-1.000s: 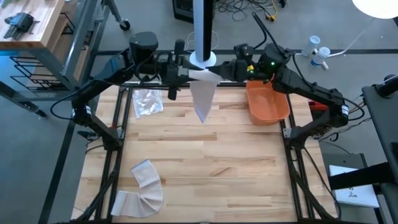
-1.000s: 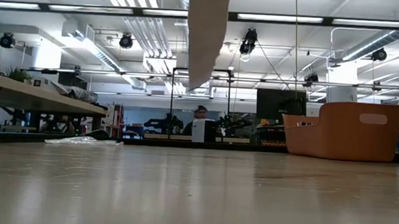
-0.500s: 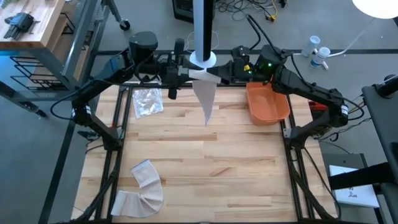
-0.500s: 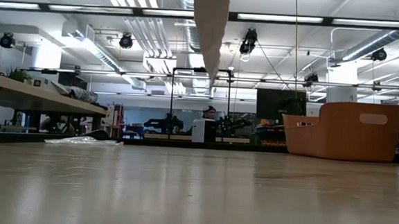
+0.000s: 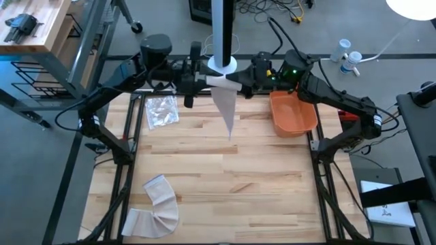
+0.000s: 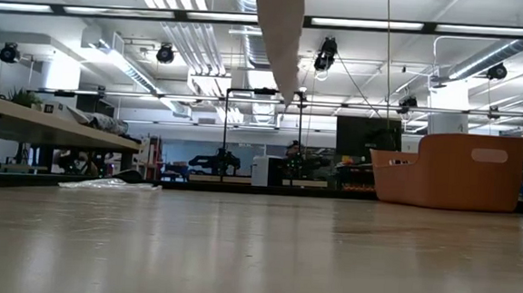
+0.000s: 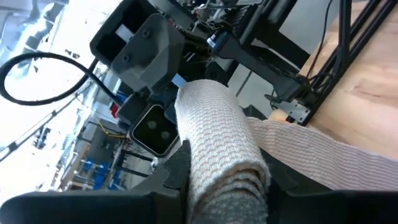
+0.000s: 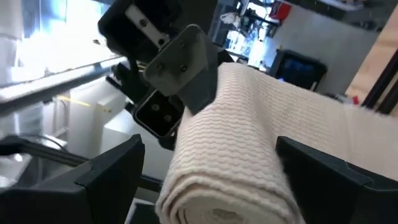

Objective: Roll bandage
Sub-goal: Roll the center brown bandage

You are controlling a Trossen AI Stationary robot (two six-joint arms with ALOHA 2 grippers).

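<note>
left gripper [image 5: 194, 77] jaws pinching bandage roll [image 7: 221, 146] | right gripper [image 5: 240, 79] jaws spread around it, top centre | risk: hanging tail [image 5: 225, 109] slackens, roll slips

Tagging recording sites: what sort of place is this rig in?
Most likely a robotics lab or workshop. The low view shows exposed ceiling ducts and strip lights, a long workbench along one side, and more equipment on tables far behind. From above, cables trail over a bare grey floor.
</note>
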